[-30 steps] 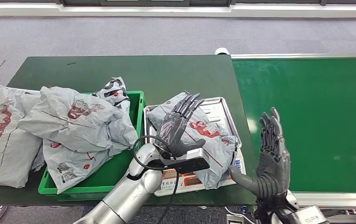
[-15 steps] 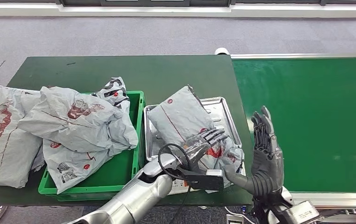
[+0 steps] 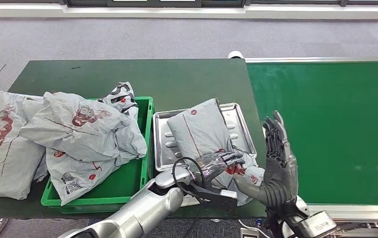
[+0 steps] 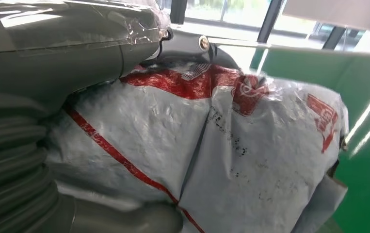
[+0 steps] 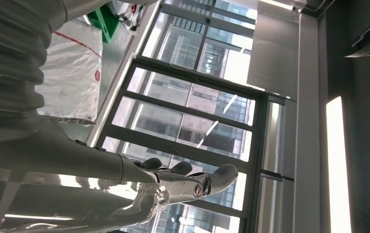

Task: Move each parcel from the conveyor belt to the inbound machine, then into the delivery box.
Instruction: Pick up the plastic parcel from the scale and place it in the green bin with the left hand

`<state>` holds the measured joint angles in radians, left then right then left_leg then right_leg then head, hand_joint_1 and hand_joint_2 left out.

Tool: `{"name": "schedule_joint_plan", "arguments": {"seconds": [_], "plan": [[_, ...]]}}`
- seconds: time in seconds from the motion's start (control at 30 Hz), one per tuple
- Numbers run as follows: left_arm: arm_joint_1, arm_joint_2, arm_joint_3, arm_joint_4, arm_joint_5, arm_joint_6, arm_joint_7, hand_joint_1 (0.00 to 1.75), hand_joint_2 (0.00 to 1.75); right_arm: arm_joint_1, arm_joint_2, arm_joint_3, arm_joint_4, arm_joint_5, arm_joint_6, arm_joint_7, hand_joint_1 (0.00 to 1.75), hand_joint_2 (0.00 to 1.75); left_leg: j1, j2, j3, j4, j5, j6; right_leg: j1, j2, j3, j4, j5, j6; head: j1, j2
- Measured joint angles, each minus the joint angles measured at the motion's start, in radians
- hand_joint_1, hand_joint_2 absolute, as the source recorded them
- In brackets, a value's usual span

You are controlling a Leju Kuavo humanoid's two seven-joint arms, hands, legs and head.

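Dark green tabletop point(image 3: 127, 77) fills the scene, grey carpet beyond it. Nearest, the left hand point(image 3: 216, 163) grips the near end of a grey plastic parcel point(image 3: 204, 131) with red print; the left wrist view shows its crinkled film and red stripe point(image 4: 120, 155) close up. The right hand point(image 3: 278, 163) stands open, fingers spread upward, just beside it. The parcel lies on the steel scale tray point(image 3: 239, 119), long axis running near to far. Left sits the green crate point(image 3: 144, 134) heaped with parcels; right, the conveyor belt point(image 3: 335, 124).
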<state>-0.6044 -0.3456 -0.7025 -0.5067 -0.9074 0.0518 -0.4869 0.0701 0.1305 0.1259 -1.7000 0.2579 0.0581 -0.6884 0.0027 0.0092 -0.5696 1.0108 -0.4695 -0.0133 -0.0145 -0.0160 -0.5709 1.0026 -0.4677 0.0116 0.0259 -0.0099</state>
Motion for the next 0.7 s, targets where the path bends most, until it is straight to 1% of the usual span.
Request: {"name": "schedule_joint_plan", "arguments": {"seconds": [0.1,0.23,0.4,0.57,0.7], "plan": [[-0.001,0.000,-0.002,0.002,0.009,0.064,-0.007,1.75,1.75,-0.002,0.001,0.000,0.000,0.000,0.003,0.000,0.00,1.75,0.000,0.000,0.000,0.000,0.000,0.000,0.000,0.000,0.000,0.000,0.000,0.000,0.000,0.000],[-0.001,0.000,-0.002,-0.007,0.015,0.127,-0.002,1.75,1.75,-0.003,0.001,0.000,0.000,0.000,0.005,0.002,0.00,1.75,0.000,0.000,0.000,0.000,0.000,0.000,0.000,0.000,0.000,0.000,0.000,0.000,0.000,0.000],[0.020,0.005,0.008,-0.068,0.037,0.236,0.028,1.75,1.75,0.007,0.004,-0.002,-0.004,-0.002,0.005,0.011,0.00,1.75,0.000,0.000,0.000,0.000,0.000,0.000,0.000,0.000,0.000,0.000,0.000,0.000,0.000,0.000],[0.048,0.020,0.040,-0.164,0.050,0.259,0.047,1.75,1.75,0.019,0.008,-0.004,-0.017,-0.002,0.005,0.015,0.00,1.75,0.000,0.000,-0.001,0.000,0.000,0.000,0.000,0.000,-0.001,0.000,0.000,0.000,0.000,0.000],[0.059,0.026,0.053,-0.204,0.053,0.263,0.047,1.75,1.75,0.021,0.008,-0.004,-0.021,-0.002,0.005,0.016,0.00,1.75,0.000,0.000,-0.001,0.000,0.000,0.000,0.000,0.000,-0.001,0.000,0.000,0.000,0.000,0.000]]}}
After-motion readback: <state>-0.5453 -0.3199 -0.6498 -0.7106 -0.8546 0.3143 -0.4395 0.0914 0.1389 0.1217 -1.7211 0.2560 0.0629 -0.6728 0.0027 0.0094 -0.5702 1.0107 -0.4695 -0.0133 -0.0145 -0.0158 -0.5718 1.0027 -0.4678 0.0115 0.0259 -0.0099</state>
